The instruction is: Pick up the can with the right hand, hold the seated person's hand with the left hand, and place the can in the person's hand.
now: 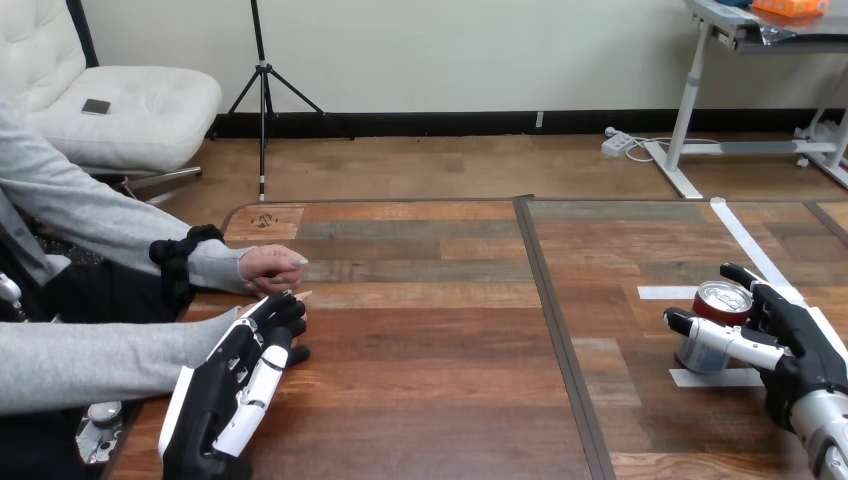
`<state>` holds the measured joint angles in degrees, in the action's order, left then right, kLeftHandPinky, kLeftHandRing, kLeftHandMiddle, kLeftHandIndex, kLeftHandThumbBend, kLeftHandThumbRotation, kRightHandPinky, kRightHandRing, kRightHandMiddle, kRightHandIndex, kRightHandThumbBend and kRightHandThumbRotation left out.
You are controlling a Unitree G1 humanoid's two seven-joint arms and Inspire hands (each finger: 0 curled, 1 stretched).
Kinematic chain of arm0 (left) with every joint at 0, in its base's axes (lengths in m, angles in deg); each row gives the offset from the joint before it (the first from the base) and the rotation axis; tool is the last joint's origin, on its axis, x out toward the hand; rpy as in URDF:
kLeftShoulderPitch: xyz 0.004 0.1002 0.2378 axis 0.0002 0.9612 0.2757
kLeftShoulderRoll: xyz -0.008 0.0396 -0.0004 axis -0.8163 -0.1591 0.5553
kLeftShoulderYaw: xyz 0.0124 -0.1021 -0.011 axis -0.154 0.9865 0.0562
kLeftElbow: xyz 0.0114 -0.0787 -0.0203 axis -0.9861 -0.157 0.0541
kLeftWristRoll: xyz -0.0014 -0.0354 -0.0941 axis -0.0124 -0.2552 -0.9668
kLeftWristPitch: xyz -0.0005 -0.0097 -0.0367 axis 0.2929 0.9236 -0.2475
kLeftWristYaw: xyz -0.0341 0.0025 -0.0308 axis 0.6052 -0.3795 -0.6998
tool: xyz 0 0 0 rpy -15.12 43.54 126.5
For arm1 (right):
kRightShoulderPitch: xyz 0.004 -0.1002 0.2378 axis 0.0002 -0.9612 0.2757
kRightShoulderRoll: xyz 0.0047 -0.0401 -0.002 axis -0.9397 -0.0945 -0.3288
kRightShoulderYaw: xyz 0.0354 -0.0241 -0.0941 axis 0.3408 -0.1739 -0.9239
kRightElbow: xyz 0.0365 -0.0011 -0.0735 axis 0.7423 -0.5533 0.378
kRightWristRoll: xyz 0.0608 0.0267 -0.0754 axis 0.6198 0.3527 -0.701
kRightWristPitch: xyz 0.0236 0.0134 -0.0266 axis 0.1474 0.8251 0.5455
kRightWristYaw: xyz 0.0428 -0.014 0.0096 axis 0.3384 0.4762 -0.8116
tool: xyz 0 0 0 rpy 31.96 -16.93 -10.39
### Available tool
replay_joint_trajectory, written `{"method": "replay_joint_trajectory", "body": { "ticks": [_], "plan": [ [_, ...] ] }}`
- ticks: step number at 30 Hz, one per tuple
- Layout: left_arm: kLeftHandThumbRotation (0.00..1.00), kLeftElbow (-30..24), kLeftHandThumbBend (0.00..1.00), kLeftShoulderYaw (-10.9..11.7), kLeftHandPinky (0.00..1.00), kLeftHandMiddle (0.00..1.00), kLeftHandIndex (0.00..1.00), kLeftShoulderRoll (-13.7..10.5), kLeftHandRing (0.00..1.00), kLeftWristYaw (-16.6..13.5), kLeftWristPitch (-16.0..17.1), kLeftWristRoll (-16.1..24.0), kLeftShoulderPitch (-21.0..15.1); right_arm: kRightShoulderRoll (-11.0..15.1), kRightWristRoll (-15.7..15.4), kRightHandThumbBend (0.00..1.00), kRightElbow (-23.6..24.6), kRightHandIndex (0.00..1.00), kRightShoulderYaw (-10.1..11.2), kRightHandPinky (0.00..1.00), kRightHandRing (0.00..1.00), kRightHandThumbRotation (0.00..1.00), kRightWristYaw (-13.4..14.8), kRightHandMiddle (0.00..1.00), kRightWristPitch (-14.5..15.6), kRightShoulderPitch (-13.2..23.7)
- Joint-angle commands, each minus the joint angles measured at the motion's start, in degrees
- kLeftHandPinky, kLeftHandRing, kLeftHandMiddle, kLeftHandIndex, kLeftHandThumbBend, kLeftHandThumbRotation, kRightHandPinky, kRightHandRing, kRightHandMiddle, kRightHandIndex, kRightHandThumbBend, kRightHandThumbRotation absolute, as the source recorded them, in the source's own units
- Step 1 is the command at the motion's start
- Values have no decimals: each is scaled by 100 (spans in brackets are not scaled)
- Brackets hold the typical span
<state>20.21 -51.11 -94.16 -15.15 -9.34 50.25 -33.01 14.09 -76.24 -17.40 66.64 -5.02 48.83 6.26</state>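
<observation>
A silver can (712,318) with a red top stands on the table at the right, on white tape marks. My right hand (800,345) is round it, thumb across its front and fingers nearly open behind it. At the lower left, my left hand (235,385) lies over the person's nearer hand (297,294), back facing up and fingers nearly straight. Only the fingertips of that hand peek out past mine. The person's farther hand (272,265) rests as a loose fist on the table just beyond.
The wooden table (430,330) has a dark seam (555,330) running front to back down its middle. White tape strips (745,240) mark the right half. The person's grey sleeves (90,355) reach in from the left edge.
</observation>
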Motion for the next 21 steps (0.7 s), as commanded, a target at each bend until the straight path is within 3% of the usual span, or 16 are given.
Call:
{"method": "replay_joint_trajectory", "body": {
  "ticks": [1, 11, 16, 21],
  "plan": [
    [56, -78, 28, 78, 78, 83, 80, -65, 84, 44, 97, -48, -365, 157, -74, 94, 196, 85, -27, 84, 85, 0, 220, 84, -136, 143],
    [57, -83, 29, 87, 77, 82, 79, -61, 83, -12, 97, 3, -372, 99, -90, 76, 217, 75, 1, 67, 69, 0, 609, 72, -185, 135],
    [57, -86, 28, 91, 76, 82, 79, -62, 83, 6, 107, 4, -374, 121, -370, 71, 209, 69, -147, 62, 62, 0, 1076, 65, -278, 131],
    [57, -97, 28, 92, 76, 82, 79, -73, 83, -25, 98, 61, -367, 134, -504, 69, 189, 64, -197, 58, 57, 0, 1303, 59, -291, 151]
  ]
}}
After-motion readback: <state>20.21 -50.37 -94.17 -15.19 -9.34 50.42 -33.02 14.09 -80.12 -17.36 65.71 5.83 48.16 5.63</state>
